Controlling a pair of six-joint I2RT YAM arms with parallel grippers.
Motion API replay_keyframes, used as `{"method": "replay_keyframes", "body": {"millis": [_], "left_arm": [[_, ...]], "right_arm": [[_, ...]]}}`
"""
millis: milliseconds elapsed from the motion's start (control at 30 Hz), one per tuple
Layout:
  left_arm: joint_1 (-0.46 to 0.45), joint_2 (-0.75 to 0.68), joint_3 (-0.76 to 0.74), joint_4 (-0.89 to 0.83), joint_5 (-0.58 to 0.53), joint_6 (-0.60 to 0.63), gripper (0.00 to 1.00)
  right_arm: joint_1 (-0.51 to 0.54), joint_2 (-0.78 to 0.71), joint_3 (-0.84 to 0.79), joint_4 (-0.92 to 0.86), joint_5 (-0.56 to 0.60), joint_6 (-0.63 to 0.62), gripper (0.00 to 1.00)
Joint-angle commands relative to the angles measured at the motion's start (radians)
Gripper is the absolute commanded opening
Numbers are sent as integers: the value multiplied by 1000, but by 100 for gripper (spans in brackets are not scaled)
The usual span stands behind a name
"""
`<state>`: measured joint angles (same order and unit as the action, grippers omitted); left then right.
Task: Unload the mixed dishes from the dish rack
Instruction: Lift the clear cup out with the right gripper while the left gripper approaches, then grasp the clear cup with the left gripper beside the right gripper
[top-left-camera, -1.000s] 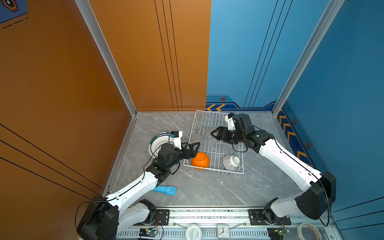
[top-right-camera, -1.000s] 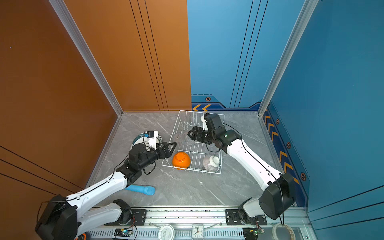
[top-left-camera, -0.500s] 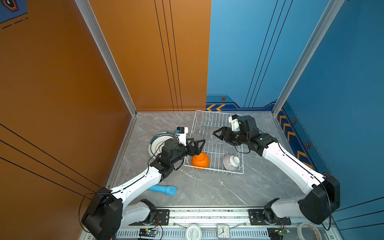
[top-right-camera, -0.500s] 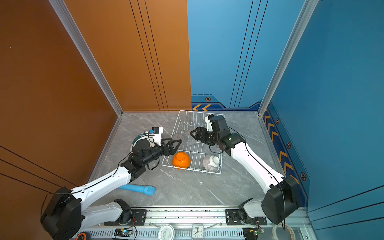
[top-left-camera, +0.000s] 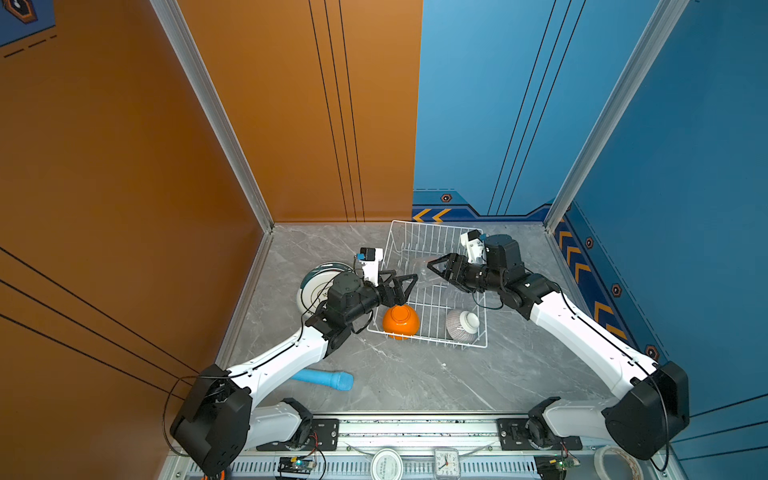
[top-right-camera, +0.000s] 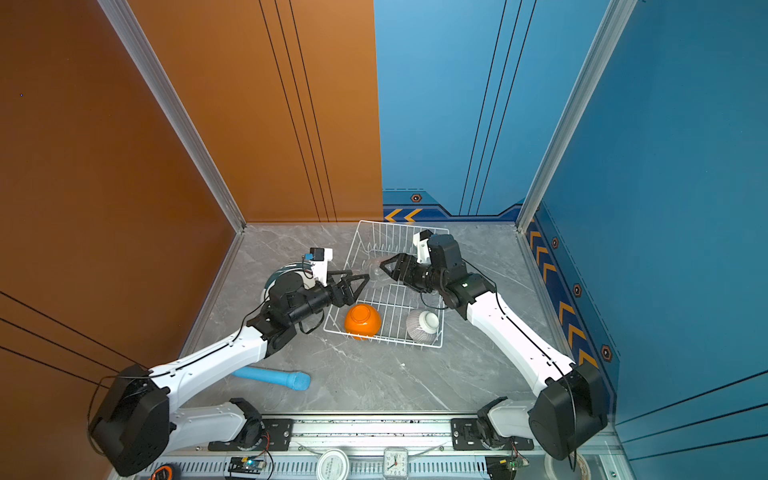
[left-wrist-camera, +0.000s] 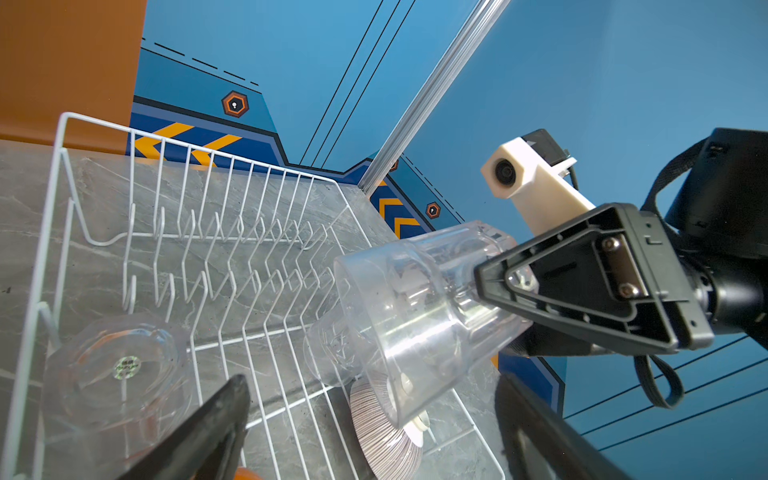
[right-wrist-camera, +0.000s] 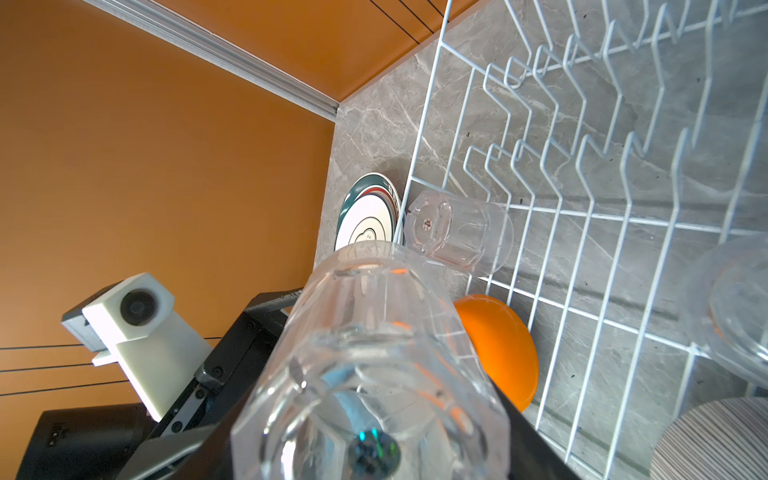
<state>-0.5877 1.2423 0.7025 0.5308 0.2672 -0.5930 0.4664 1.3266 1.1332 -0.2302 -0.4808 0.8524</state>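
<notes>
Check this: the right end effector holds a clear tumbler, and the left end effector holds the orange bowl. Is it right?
Wrong in one part: the left end effector holds nothing; the left wrist view shows it open, empty. The right end effector holds the clear tumbler.

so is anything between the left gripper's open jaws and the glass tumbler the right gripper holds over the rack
Nothing visible. The tumbler, clamped in the right gripper, hangs in open air above the dish rack, facing the left gripper. The rack's wires and a second tumbler lie lower, off that line.

Orange wall (top-left-camera: 124, 166), blue wall (top-left-camera: 498, 104), marble floor (top-left-camera: 415, 374)
</notes>
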Motion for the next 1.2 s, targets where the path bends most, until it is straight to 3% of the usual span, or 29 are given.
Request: {"method": "replay_keyframes", "body": {"millis": [0, 233, 300, 600, 1167], "left_arm": [[-14, 11, 27, 45, 32, -5, 92], [-15, 60, 53, 73, 60, -26, 87], [-15, 69, 59, 91, 67, -35, 82], [-19, 96, 81, 159, 135, -44, 67], [-20, 113, 98, 209, 177, -33, 51]], "right_arm": [[-13, -24, -12, 94, -45, 39, 55], [-22, -19, -60, 239, -108, 132, 54], [-25, -11, -67, 272, -128, 153, 55], [-28, 22, -67, 329, -164, 187, 54], [-30, 25, -90, 344, -194, 200, 55]]}}
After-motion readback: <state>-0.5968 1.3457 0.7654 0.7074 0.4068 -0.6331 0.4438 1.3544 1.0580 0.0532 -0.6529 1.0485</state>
